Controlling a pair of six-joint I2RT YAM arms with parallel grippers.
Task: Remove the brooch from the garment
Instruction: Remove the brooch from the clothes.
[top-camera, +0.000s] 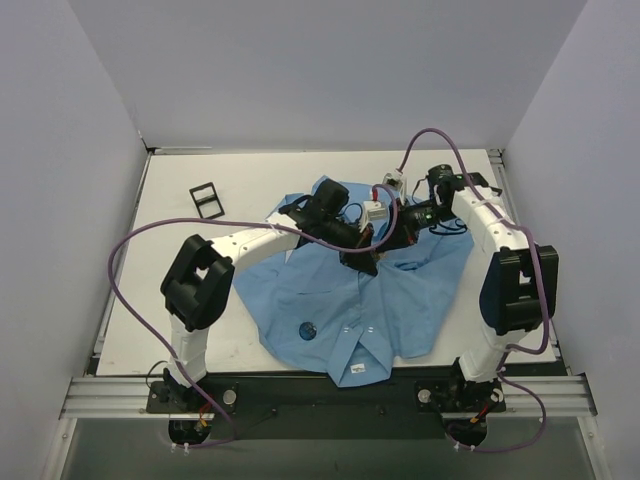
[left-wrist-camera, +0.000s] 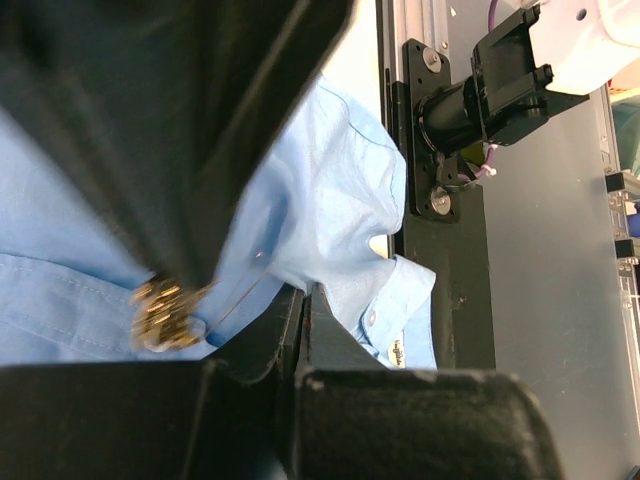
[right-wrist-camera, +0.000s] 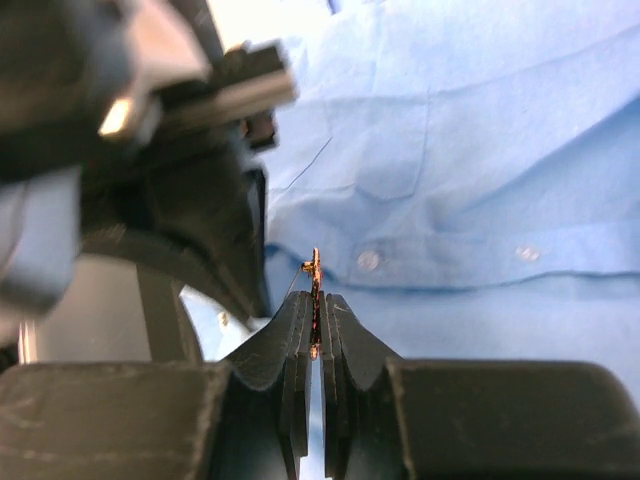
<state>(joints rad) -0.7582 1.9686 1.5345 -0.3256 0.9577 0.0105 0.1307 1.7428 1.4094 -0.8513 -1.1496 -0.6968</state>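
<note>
The garment (top-camera: 330, 290), a light blue shirt, lies spread mid-table with its collar toward the arm bases. Over its upper part both grippers meet. My right gripper (right-wrist-camera: 316, 300) is shut on the brooch (right-wrist-camera: 316, 262), a small gold ornament seen edge-on, with a thin pin wire trailing off it. In the left wrist view the brooch (left-wrist-camera: 165, 312) hangs blurred under the right gripper's dark fingers, just above the cloth. My left gripper (left-wrist-camera: 302, 296) is shut with its tips against a shirt fold (left-wrist-camera: 320, 200); whether cloth is pinched does not show. A small dark-blue disc (top-camera: 307, 329) sits lower on the shirt.
A black rectangular frame (top-camera: 205, 199) lies on the white table at the back left. The shirt's white neck label (top-camera: 358, 370) is near the front edge. Purple cables loop off both arms. Grey walls stand on three sides.
</note>
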